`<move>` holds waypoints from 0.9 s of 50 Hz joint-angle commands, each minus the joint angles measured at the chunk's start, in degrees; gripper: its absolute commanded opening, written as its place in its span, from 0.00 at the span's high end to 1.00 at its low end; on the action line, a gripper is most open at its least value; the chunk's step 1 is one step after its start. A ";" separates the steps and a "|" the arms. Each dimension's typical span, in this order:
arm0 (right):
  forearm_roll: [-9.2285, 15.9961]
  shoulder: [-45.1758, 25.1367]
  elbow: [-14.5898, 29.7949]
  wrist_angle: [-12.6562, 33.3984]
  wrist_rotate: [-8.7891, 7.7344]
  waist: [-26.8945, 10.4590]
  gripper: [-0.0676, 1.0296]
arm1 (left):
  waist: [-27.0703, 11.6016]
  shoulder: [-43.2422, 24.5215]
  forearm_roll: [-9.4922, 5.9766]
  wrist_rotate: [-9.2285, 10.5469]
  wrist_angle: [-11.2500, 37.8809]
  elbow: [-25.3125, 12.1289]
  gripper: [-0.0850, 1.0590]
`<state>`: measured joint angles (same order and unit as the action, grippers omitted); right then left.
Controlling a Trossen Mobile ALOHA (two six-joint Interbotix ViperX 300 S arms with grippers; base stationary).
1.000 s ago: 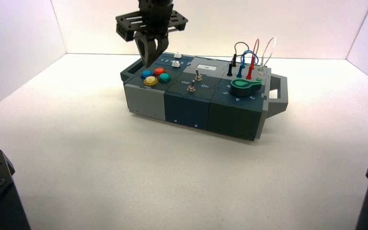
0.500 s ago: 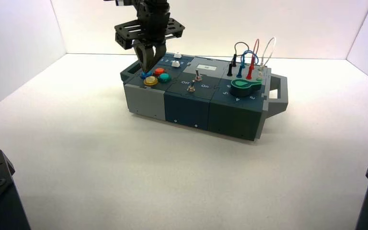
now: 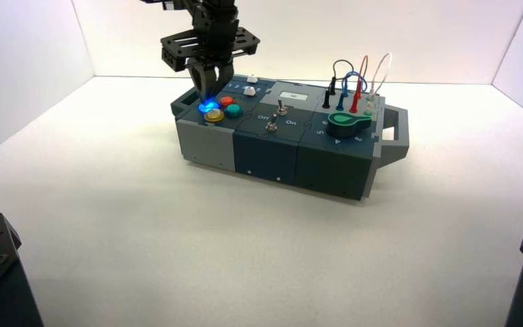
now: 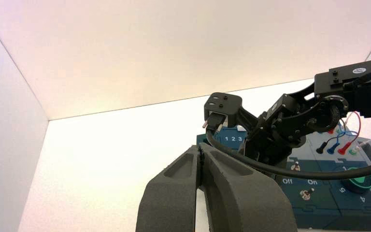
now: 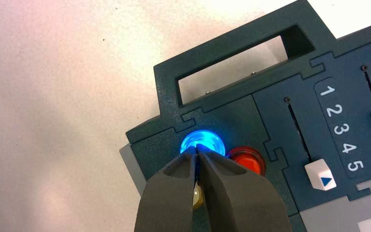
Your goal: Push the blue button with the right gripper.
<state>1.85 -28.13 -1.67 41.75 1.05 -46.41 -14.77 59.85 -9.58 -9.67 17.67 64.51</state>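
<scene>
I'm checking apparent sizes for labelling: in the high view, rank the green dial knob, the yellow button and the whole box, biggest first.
1. box
2. green dial knob
3. yellow button

1. The right pincer (image 3: 208,100) blocks access above the blue button (image 3: 208,106).
2. Red (image 3: 227,101) and yellow (image 3: 214,116) buttons crowd it.
3. Looped wires (image 3: 361,73) obstruct the box's right end.
4. The table (image 3: 143,225) before the box offers open passage.
</scene>
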 commanded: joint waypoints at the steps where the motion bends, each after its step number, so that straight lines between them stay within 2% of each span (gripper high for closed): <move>1: 0.09 1.41 1.14 0.18 0.18 -0.09 0.96 | -0.26 -0.18 -0.09 0.09 -0.35 -1.41 0.95; 11: -0.79 6.24 2.90 2.20 0.26 1.05 0.96 | -0.26 -0.18 -0.18 0.09 -0.35 -1.41 0.95; 25: -3.25 15.38 1.14 1.85 0.26 1.58 0.96 | -0.26 -1.05 -0.18 0.18 -0.35 -1.32 0.95; 32: -4.39 21.97 -4.66 -2.02 0.26 1.58 0.96 | -0.26 -2.11 -0.09 0.18 -0.35 -1.41 0.95; 39: -5.27 30.76 -13.62 -8.88 0.35 2.29 0.96 | -0.26 -2.99 -0.18 0.26 -0.35 -1.41 0.95; 45: -5.27 37.62 -20.13 -12.13 0.88 3.43 0.96 | -0.26 -3.52 -0.18 0.26 -0.35 -1.41 0.95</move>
<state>-3.25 3.25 -18.90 32.08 1.49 -43.95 -14.85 57.04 -9.67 -9.49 17.75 64.51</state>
